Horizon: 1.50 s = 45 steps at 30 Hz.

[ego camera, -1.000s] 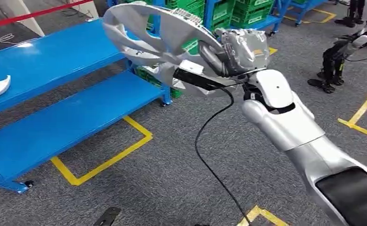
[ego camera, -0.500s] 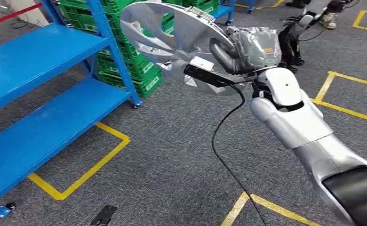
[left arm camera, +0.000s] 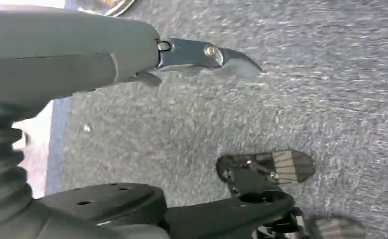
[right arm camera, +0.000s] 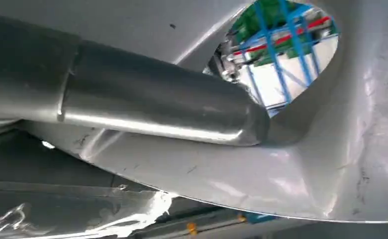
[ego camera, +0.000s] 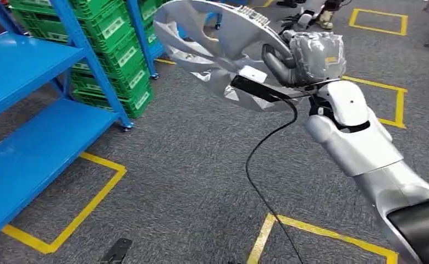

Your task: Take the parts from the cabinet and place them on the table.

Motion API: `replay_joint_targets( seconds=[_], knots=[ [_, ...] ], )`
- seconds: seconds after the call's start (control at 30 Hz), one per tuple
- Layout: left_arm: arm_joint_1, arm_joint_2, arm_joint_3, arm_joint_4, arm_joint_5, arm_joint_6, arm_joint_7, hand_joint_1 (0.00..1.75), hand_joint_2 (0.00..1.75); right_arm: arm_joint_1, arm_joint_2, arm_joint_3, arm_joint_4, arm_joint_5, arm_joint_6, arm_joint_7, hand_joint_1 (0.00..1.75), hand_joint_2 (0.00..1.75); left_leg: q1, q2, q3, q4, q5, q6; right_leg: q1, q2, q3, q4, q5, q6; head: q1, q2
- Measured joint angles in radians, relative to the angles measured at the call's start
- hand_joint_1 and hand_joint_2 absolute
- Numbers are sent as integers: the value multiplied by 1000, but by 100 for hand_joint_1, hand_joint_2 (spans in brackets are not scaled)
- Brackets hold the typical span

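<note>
High above the grey carpet (ego camera: pixel 190 165), a silver wheel cover (ego camera: pixel 218 38) is gripped at its rim by the right hand (ego camera: pixel 306 58), thumb (right arm camera: pixel 157 104) pressed against it. Left hand (left arm camera: pixel 57 59) hangs over the floor, fingers apart, holding nothing. Blue shelving (ego camera: pixel 31 126) and green crates (ego camera: pixel 119 55) stand nearby.

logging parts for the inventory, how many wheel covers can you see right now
1: a silver wheel cover held up in the right hand, above the grey carpet, right of the blue shelves. Others may sit out of frame.
</note>
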Motion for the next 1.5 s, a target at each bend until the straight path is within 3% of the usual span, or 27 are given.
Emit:
replay_joint_targets(
  seconds=[0.07,0.1,0.17,0.2,0.23,0.37,0.43,0.47,0.53,0.57,0.63,0.7,0.73,0.77,0.87,0.9,0.93,0.97,1.07,1.1,1.17,1.2,1.23,1.27,1.4,1.47,1.5],
  knots=[
    [0,4,1,0,17,-11,0,0,175,2,-7,-3,0,10,2,-1,175,0,-2,26,1,1,-1,2,0,-4,-40,93,-26,0,2,0],
    [0,5,3,0,25,-16,0,0,175,2,-11,-5,0,14,2,-1,175,0,-3,38,3,1,-3,2,0,-4,-25,73,-8,-1,3,0],
    [-1,8,6,0,33,-24,0,0,175,0,-18,-8,0,23,2,-1,175,0,-4,62,10,1,-9,-3,3,-24,78,-100,67,-7,2,0],
    [-1,10,7,0,36,-29,0,0,175,-3,-20,-11,0,26,2,0,175,0,-8,71,16,2,-13,-8,6,-66,133,-190,88,-10,3,0],
    [-1,14,8,0,37,-32,0,0,175,-8,-21,-13,0,26,2,-1,175,0,-17,79,14,3,-17,-14,19,-81,146,-204,74,-15,5,0],
    [-2,17,11,0,44,-46,0,0,175,-11,-34,-14,1,33,3,-1,175,0,-17,116,23,-4,-18,-30,15,-28,134,-211,86,-44,2,0],
    [-4,19,11,0,44,-58,0,0,175,-14,-37,-15,1,39,4,-1,175,0,-11,51,4,38,-59,-37,6,-9,135,-217,92,-56,2,0],
    [-3,19,11,0,42,-64,0,0,175,-14,-37,-14,1,40,5,-1,175,0,-12,29,-30,110,-97,-38,6,1,134,-218,93,-59,-3,0],
    [-1,22,11,0,39,-71,0,0,175,-14,-37,-14,2,42,7,-2,175,0,-12,16,-114,274,-158,-39,6,26,131,-218,94,-62,-5,0],
    [0,23,11,0,39,-74,0,0,175,-14,-37,-13,3,42,8,-3,175,0,-12,15,-137,310,-160,-39,6,38,131,-218,95,-63,-5,0],
    [-1,24,11,0,39,-77,0,0,175,-14,-37,-13,6,44,13,-5,175,0,-11,14,-119,252,-93,-37,4,65,131,-218,96,-60,-5,0],
    [-3,26,11,0,39,-79,0,0,175,-20,-37,-13,6,45,16,-5,175,0,-7,-15,-48,95,-3,-35,1,91,131,-217,99,-54,-5,0],
    [-3,27,11,0,39,-80,0,0,175,-25,-37,-13,6,45,16,-4,175,0,-1,-68,-24,42,14,-35,0,100,125,-217,101,-49,-5,0],
    [-4,27,11,0,39,-81,0,0,175,-31,-37,-13,7,45,18,-4,175,0,6,-78,-10,8,0,-33,4,114,115,-210,102,-43,-3,0],
    [-5,30,11,0,37,-90,3,0,175,-35,-41,-14,11,45,20,-4,175,0,-3,-47,-14,9,3,-20,-6,147,107,-226,120,-18,-3,0],
    [-7,31,11,0,37,-94,4,0,175,-34,-44,-14,11,45,22,-5,175,0,2,-32,-12,2,8,-11,-5,123,95,-221,116,-17,-4,0],
    [-9,31,11,0,37,-94,5,0,175,-38,-45,-14,12,45,23,-5,175,0,-1,-23,-11,2,9,-7,5,59,85,-195,96,-13,7,0],
    [-10,31,11,0,37,-95,6,0,175,-42,-43,-13,13,45,24,-5,175,0,-5,-12,-11,2,8,1,6,20,56,-130,59,-11,12,0],
    [-7,35,11,0,37,-100,10,0,175,-45,-42,-13,19,44,26,-6,175,0,-8,24,-10,2,6,6,4,-3,-45,93,-25,-8,12,0],
    [-7,36,11,0,37,-101,10,0,175,-45,-42,-13,22,44,27,-6,175,0,-8,36,-8,2,5,5,4,-3,-46,94,-15,-9,12,0],
    [-7,37,12,0,37,-104,10,0,175,-47,-42,-13,27,44,28,-6,175,0,-9,58,-3,3,-1,2,4,-13,24,-29,50,-10,12,0],
    [-7,37,11,0,37,-105,11,0,175,-48,-42,-13,27,44,28,-6,175,0,-9,69,2,3,-5,-2,4,-32,81,-127,87,-12,12,0],
    [-7,39,12,0,37,-105,11,0,175,-53,-42,-13,28,44,28,-6,175,0,-14,75,7,3,-10,-9,12,-90,115,-193,87,-10,13,0],
    [-7,39,12,0,37,-105,12,0,175,-56,-40,-12,29,44,28,-7,175,0,-23,84,5,9,-16,-16,16,-83,128,-203,88,-23,9,0],
    [-7,39,12,0,37,-106,13,0,175,-57,-39,-14,34,44,28,-7,175,0,-21,121,14,1,-23,-32,17,-34,119,-207,93,-50,6,0],
    [-8,39,12,0,37,-108,12,0,175,-60,-39,-13,36,45,29,-7,175,0,-15,41,-19,74,-72,-37,11,-12,120,-211,96,-61,5,0],
    [-7,38,12,0,37,-110,12,0,175,-60,-38,-13,37,44,29,-6,175,0,-15,25,-57,151,-107,-39,10,-1,119,-212,97,-62,0,0]
  ],
)
